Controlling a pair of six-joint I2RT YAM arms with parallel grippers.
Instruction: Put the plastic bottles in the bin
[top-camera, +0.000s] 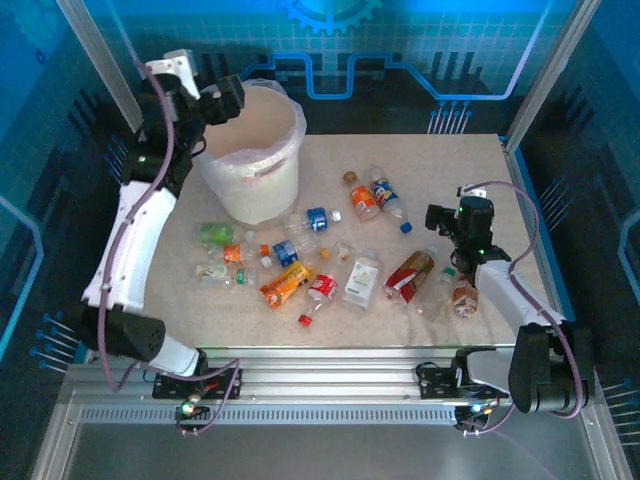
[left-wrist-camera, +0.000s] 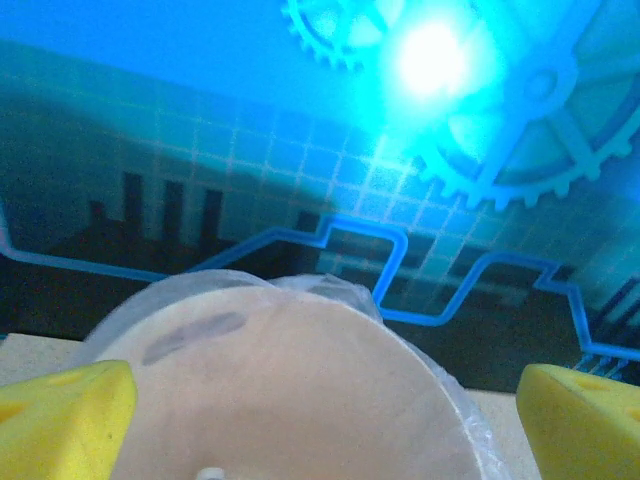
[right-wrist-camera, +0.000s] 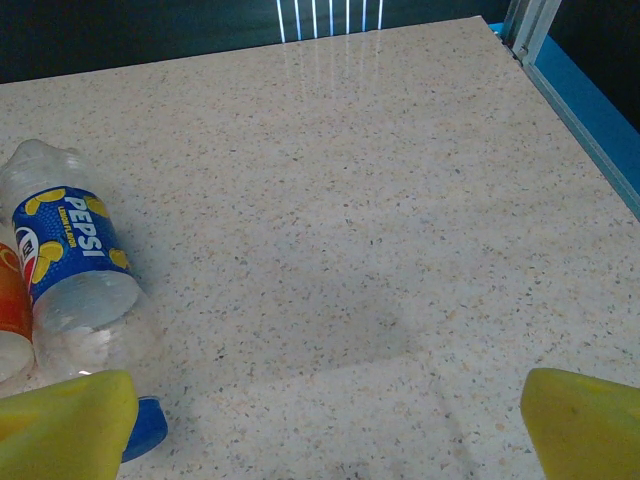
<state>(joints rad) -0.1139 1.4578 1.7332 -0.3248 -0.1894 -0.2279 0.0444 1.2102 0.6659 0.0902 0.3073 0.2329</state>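
The bin (top-camera: 250, 190), a round white bucket with a translucent liner, stands at the far left corner of the table (top-camera: 450, 160). The left gripper (top-camera: 215, 100) hangs over the bin's left rim. In the left wrist view its yellow fingertips (left-wrist-camera: 60, 420) sit far apart at the two lower corners, jaws wide with nothing between them, and the bin's mouth (left-wrist-camera: 170, 285) lies open below. The plastic bottles (top-camera: 330, 260) all lie loose on the table, scattered from just in front of the bin across the middle toward the right edge. A green-labelled bottle (top-camera: 215, 233) lies nearest the left edge, an orange-labelled bottle (top-camera: 285, 285) and a red-labelled bottle (top-camera: 320, 292) lie toward the near edge, and a brown bottle (top-camera: 463, 295) is closest to the right edge. The right gripper (top-camera: 440, 220) hovers low over the right half of the table, its jaws spread wide over bare speckled surface and holding nothing. Just to its left lies a Pepsi bottle (right-wrist-camera: 75, 270) on its side, with a blue cap (right-wrist-camera: 145, 430) and an orange bottle (right-wrist-camera: 10, 300) touching it on the far side.
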